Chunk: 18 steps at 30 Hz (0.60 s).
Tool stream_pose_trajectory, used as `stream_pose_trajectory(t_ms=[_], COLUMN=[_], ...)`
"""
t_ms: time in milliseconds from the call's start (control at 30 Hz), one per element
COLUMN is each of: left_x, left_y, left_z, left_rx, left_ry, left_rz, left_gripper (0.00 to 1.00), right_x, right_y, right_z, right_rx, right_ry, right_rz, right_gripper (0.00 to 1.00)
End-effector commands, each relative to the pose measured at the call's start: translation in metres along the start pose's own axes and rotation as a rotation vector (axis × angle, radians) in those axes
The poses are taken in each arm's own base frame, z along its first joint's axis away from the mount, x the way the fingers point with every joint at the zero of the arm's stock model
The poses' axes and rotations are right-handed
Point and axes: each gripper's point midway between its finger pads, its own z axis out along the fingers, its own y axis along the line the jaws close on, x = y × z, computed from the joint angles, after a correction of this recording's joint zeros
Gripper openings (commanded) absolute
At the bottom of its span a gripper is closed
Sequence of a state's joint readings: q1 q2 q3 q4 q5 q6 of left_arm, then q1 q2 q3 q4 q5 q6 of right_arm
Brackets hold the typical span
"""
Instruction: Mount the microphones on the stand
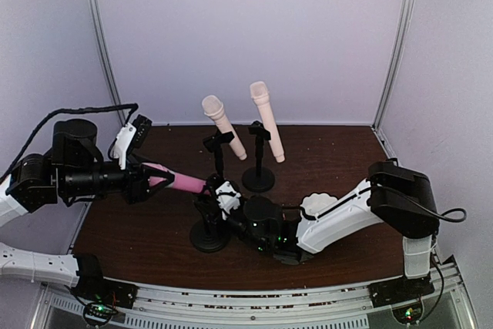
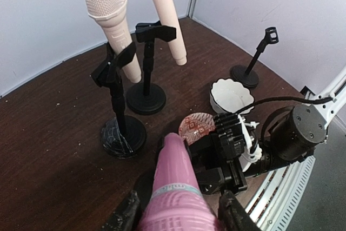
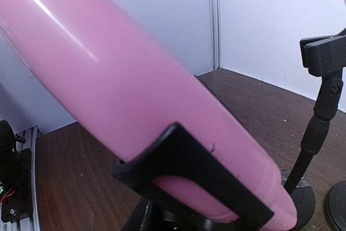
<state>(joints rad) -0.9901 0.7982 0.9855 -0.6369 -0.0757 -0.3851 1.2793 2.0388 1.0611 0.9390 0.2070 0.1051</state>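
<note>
Pink plastic handheld microphone [image 1: 185, 183] lies almost level above the dark brown wooden table [image 1: 146, 225]. The left gripper [image 1: 154, 179] holds it near its wide end, black fingers [image 2: 127, 216] pressed to either side. Its slim tail reaches the black U-shaped clip [image 3: 178, 160] on top of the nearest black round-based stand [image 1: 209, 236]. In the right wrist view a prong of that clip crosses the barrel close to the tail, so I'd judge it only partly seated.

The right gripper [image 1: 226, 199] sits right at the stand's top with its jaws narrow. Whether they actually pinch the stand I cannot tell, because the contact is hidden. Behind, one pale peach-cream microphone [image 1: 223, 125] and a second cream microphone [image 1: 266, 117] lean in their own clips.

The step in hand looks like pushing the pink one home. To do it well:

- Slide it along its own axis so the thicker barrel wedges into the clip; pressing down could tip the light stand.
- Brace the stand with the right arm meanwhile.
- Lift the head end so it leans as the other two do.
- Let go only once the clip plainly carries the weight.
- Mind the white scalloped dish [image 2: 231, 97] and the red patterned dish [image 2: 195, 127] just beside the right gripper.
</note>
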Motion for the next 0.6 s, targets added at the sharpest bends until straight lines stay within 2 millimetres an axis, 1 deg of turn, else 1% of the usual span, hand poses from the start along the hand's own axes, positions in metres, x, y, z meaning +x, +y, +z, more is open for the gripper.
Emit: stream_pose_trajectory(t_ms=[0,200,333,500,567], left_x=[0.054,0.063,0.071,0.083,0.083], left_y=[0.001,-0.001,-0.001,-0.002,-0.002], left_z=[0.045,0.064,0.073,0.073,0.072], left_rx=[-0.004,0.004,0.005,0.021,0.023], left_ry=[0.195,0.222,0.241,0.266,0.250], left_rz=[0.016,0.033,0.036,0.019,0.012], left_gripper=[0.00,0.00,0.00,0.00,0.00], right_x=[0.017,0.017,0.016,0.014,0.015], right_y=[0.036,0.039,0.040,0.039,0.038], right_z=[-0.007,-0.008,-0.009,-0.012,-0.011], right_rx=[-0.139,-0.154,-0.162,-0.161,-0.157], right_ry=[0.032,0.030,0.023,0.013,0.014], right_rz=[-0.125,-0.128,-0.127,-0.125,-0.125], right_gripper=[0.00,0.00,0.00,0.00,0.00])
